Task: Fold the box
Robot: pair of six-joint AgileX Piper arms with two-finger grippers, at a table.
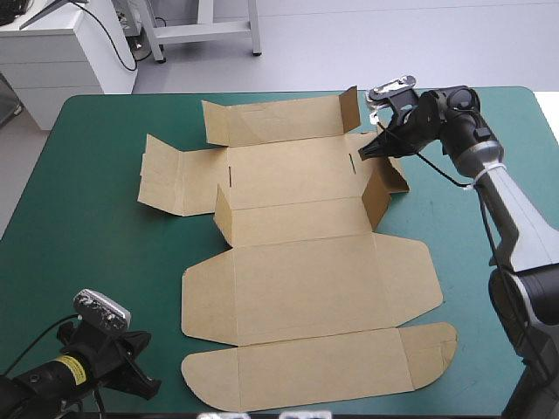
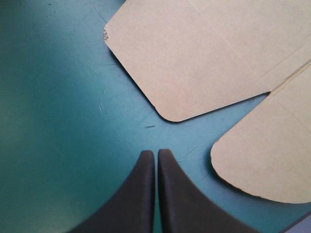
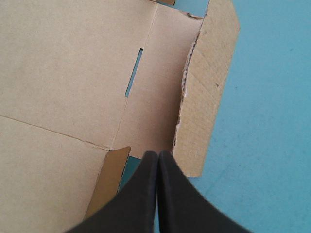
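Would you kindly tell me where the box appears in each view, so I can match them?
High view: the box lies opened out across the table's middle.
Left wrist view: two rounded flaps lie ahead of the left end effector.
Right wrist view: its slot lies ahead of the right end effector.
Shared landmark: that slot, by the box's right flap in the high view.

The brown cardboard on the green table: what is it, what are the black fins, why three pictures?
It is a box, a cut sheet lying mostly flat on the teal-green cover, a few flaps raised. Two robot arms stand at it. One picture looks down from above; the other two come from cameras on the wrists. The black fins are each arm's pincer. The left pincer is shut over bare cover near the sheet's rounded corners; the right pincer is shut beside a raised flap. Neither holds anything.
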